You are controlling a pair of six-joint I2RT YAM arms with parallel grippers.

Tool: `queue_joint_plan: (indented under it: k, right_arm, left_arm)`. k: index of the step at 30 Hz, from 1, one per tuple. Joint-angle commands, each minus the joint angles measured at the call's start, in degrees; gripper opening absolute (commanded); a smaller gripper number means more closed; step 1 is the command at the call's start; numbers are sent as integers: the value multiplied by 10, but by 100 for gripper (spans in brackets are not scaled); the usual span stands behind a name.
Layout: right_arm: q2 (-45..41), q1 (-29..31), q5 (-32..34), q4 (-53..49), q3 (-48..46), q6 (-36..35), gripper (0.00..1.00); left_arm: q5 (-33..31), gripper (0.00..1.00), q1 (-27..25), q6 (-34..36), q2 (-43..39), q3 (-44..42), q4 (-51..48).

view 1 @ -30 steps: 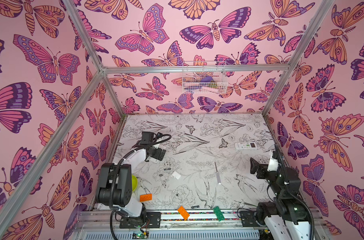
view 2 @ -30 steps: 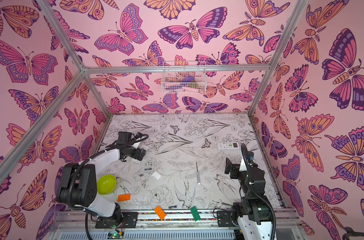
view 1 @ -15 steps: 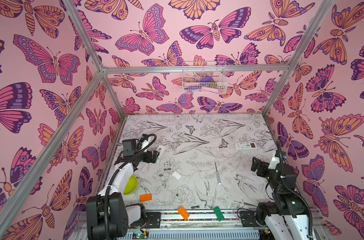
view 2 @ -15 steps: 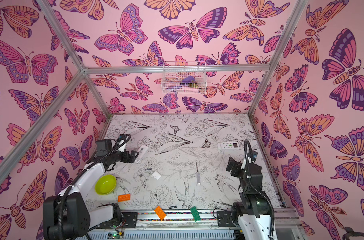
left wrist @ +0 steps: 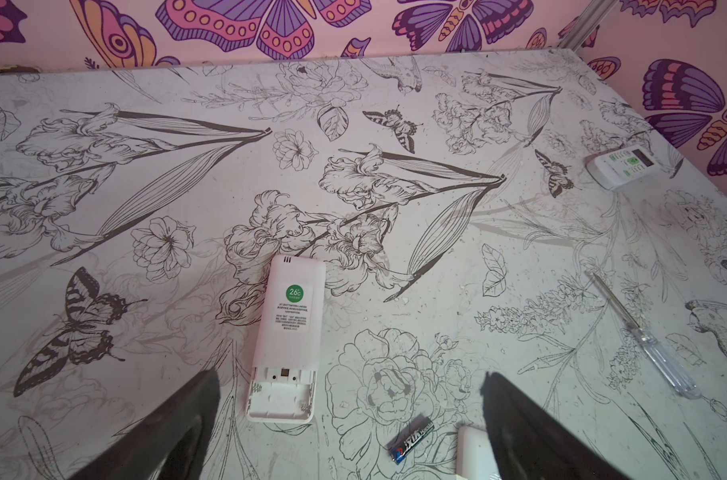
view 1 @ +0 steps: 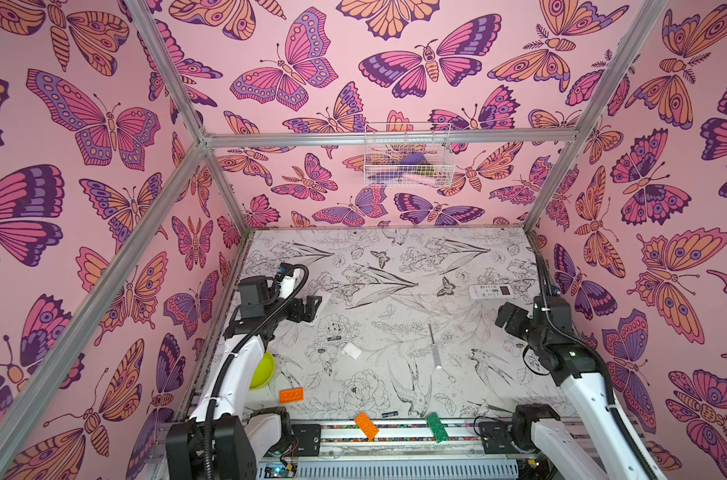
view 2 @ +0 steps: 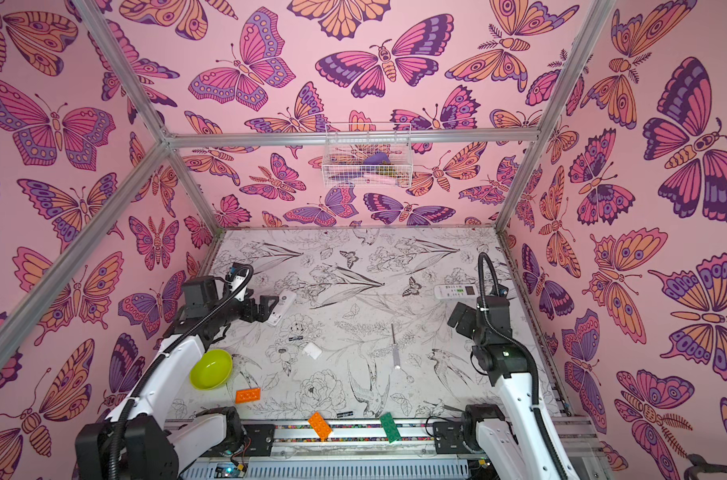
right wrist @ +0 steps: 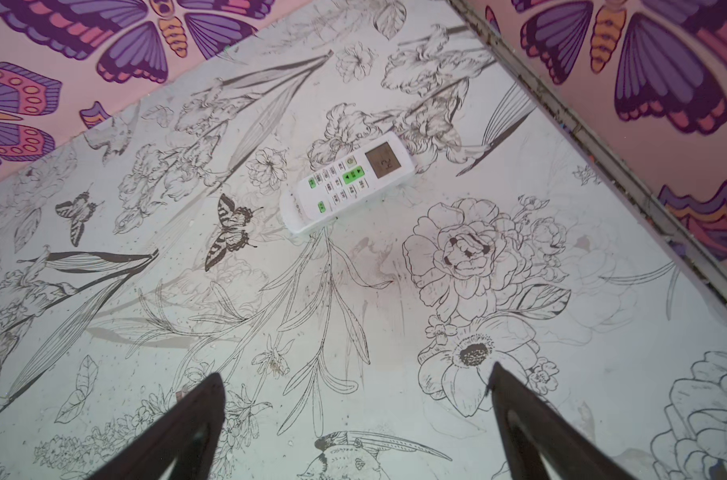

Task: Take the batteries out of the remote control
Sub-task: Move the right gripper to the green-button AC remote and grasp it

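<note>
A white remote control [left wrist: 289, 332] lies face down with its battery compartment open and empty. In both top views it [view 1: 317, 307] [view 2: 282, 306] lies just in front of my left gripper [view 1: 308, 309]. That gripper [left wrist: 349, 382] is open and holds nothing. One of the batteries, black [left wrist: 411, 442] [view 1: 334, 338], lies loose on the table beside the white cover [left wrist: 472, 453] [view 1: 352, 351]. Another small black battery [view 1: 390, 414] rests near the front edge. My right gripper [view 1: 504, 320] [right wrist: 355, 380] hovers open and empty. A second remote with a display [right wrist: 347, 180] [view 1: 491, 291] lies face up beyond it.
A clear-handled screwdriver [view 1: 434, 347] [left wrist: 652, 345] lies mid-table. A green bowl [view 2: 211, 369] sits under my left arm. Two orange bricks [view 1: 291, 395] [view 1: 367, 426] and a green brick [view 1: 436, 428] lie along the front. A wire basket [view 1: 407, 160] hangs on the back wall.
My left arm has changed posture, its wrist drawn back toward the left wall while the gripper stays by the face-down remote. The right arm has shifted slightly. Both grippers stay open.
</note>
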Motion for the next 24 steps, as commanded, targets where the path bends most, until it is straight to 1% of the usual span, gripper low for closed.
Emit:
queue_joint_plan:
  k: [1, 4, 7, 12, 14, 18, 22, 24]
  right_arm:
    - [52, 5, 5, 45, 20, 55, 99]
    - [111, 4, 4, 93, 15, 82, 99]
    - [169, 5, 5, 128, 20, 111, 99]
    - [257, 5, 14, 147, 57, 130, 99]
    - [284, 4, 15, 141, 73, 133, 99]
    - [334, 3, 19, 165, 87, 135, 99]
    - [380, 2, 9, 185, 103, 135, 99]
    - [407, 0, 4, 202, 112, 135, 99]
  left_arm:
    - [10, 100, -6, 4, -12, 6, -7]
    - [11, 100, -10, 11, -11, 6, -7]
    - [14, 100, -11, 1, -13, 14, -11]
    - [15, 100, -21, 20, -16, 6, -10]
    - [14, 100, -22, 13, -20, 10, -13]
    - [12, 100, -37, 36, -23, 5, -14]
    - [17, 100, -44, 19, -30, 15, -19]
    - [21, 100, -52, 26, -36, 12, -19]
